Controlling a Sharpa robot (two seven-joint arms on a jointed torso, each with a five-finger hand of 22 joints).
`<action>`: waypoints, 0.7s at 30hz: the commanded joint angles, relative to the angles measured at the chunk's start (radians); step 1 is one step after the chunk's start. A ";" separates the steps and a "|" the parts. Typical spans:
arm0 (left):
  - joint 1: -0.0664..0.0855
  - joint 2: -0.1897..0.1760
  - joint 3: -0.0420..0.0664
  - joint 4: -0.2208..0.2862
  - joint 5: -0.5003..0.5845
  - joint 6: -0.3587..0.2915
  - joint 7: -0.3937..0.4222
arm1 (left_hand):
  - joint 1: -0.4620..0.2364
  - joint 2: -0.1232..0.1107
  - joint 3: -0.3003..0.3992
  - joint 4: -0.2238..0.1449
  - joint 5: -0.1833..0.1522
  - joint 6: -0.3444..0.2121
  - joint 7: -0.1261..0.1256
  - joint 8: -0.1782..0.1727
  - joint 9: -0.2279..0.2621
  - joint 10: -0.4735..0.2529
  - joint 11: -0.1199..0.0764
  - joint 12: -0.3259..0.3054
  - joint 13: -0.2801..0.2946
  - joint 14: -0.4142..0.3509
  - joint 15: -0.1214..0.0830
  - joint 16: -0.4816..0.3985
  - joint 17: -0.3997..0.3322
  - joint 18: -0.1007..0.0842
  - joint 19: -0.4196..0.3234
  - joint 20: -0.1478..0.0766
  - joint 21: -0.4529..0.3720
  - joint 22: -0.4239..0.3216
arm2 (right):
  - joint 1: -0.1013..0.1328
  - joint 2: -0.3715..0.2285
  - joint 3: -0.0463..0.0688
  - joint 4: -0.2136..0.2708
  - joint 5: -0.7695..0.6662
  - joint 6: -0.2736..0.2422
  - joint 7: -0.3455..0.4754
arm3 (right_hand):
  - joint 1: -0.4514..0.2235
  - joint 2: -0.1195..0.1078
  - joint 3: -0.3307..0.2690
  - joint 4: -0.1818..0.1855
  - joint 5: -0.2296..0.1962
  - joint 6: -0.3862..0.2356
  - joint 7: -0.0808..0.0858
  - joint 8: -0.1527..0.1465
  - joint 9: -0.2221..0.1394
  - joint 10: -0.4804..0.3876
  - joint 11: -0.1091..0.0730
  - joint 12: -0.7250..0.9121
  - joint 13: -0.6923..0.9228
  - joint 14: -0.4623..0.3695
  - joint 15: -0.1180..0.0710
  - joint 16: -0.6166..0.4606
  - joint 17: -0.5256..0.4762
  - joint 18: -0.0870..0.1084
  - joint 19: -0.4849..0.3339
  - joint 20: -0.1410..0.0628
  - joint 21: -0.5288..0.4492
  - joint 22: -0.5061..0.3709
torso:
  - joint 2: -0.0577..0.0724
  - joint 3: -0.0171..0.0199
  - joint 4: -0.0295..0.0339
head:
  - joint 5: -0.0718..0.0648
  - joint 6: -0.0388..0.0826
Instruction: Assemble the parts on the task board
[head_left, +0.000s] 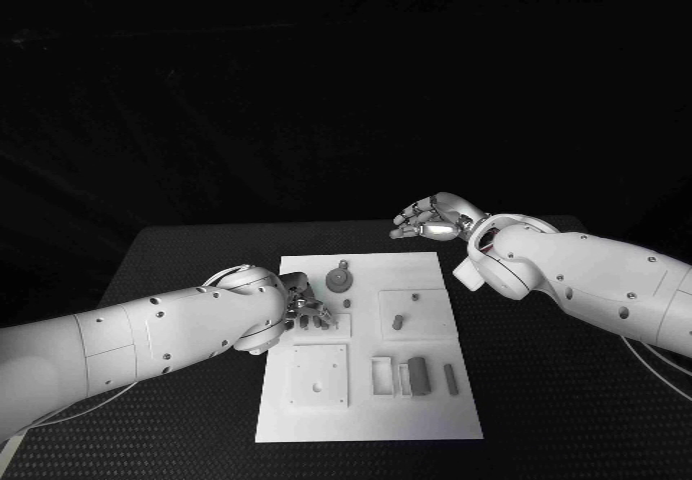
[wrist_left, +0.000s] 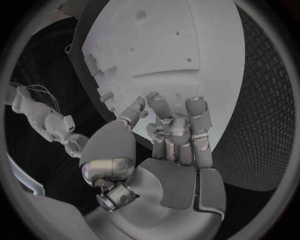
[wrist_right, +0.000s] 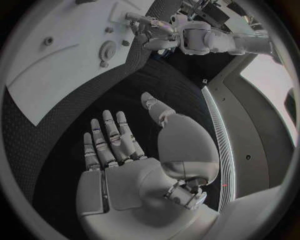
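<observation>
The white task board (head_left: 368, 400) lies in the middle of the black table. My left hand (head_left: 303, 310) hangs above the board's left part, nearly closed, with its fingers curled; I see nothing held in it (wrist_left: 169, 145). My right hand (head_left: 433, 218) hovers above the table past the board's far right corner, palm bare and fingers apart (wrist_right: 119, 150). A grey round part (head_left: 339, 278) stands near the board's far edge, also seen as a disc (wrist_right: 107, 50). A short peg (head_left: 395, 322) stands in a raised square. Grey bars (head_left: 418, 375) lie near the front.
A raised square plate with a small hole (head_left: 317, 375) sits at the board's front left, a small white frame (head_left: 382, 375) beside it. The black mat (head_left: 548, 400) runs wide on both sides of the board. A thin cable (head_left: 656, 365) trails by the right arm.
</observation>
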 joint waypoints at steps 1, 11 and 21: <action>0.000 -0.002 0.000 0.004 0.008 -0.002 0.012 | -0.020 -0.004 -0.018 -0.001 -0.005 -0.009 0.000 -0.005 0.002 0.001 -0.003 0.003 -0.001 -0.002 -0.004 -0.002 0.001 0.006 0.000 -0.007 -0.004 0.017 | 0.000 0.000 0.000 0.001 0.000 0.011 0.005 | -0.009 -0.001 0.000 0.008 0.002 -0.007 0.054 0.004 -0.001 0.002 0.001 -0.006 0.000 -0.008 -0.001 -0.005 -0.002 -0.015 -0.007 -0.001 -0.003 0.001 | -0.001 -0.0002 0.0003 | -0.001 0.000; 0.000 -0.015 0.001 0.008 0.008 -0.014 0.016 | -0.052 -0.016 -0.053 -0.010 -0.006 -0.014 0.000 -0.006 0.004 -0.001 -0.004 0.002 0.000 -0.004 -0.006 -0.002 0.002 0.009 -0.003 -0.010 -0.007 0.017 | 0.000 -0.001 0.000 0.001 0.000 0.010 0.005 | -0.008 -0.002 0.000 0.008 0.002 -0.008 0.054 0.004 -0.001 0.002 0.001 -0.006 0.000 -0.008 -0.001 -0.005 -0.002 -0.015 -0.007 -0.001 -0.004 -0.002 | 0.000 -0.0001 -0.0002 | -0.001 0.002; 0.002 -0.042 0.054 0.024 0.048 -0.034 0.030 | -0.057 -0.019 -0.060 -0.030 -0.006 -0.051 0.011 -0.028 -0.002 -0.026 0.005 -0.008 -0.002 -0.021 0.003 -0.015 -0.002 0.013 -0.019 -0.012 -0.023 0.011 | -0.001 -0.003 0.000 -0.005 0.000 0.009 0.006 | -0.008 -0.002 0.000 0.008 0.002 -0.008 0.054 0.004 -0.002 0.002 0.001 -0.006 0.000 -0.008 -0.001 -0.005 -0.002 -0.015 -0.008 -0.001 -0.004 -0.002 | -0.001 -0.0007 0.0016 | -0.002 0.009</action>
